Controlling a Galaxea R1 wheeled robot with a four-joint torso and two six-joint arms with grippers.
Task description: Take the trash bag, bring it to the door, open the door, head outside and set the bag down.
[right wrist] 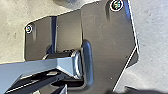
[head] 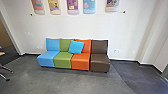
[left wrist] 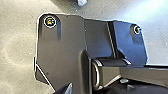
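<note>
Modular sofa along the wall. Trash bag: none in view. State of either hand: cannot tell.

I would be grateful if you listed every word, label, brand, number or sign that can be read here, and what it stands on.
There is no text that I can read.
Colourful panels above the row of seats: any print is too small to read.
Round fittings on the robot's own plate: any marks are too small to read.
</note>
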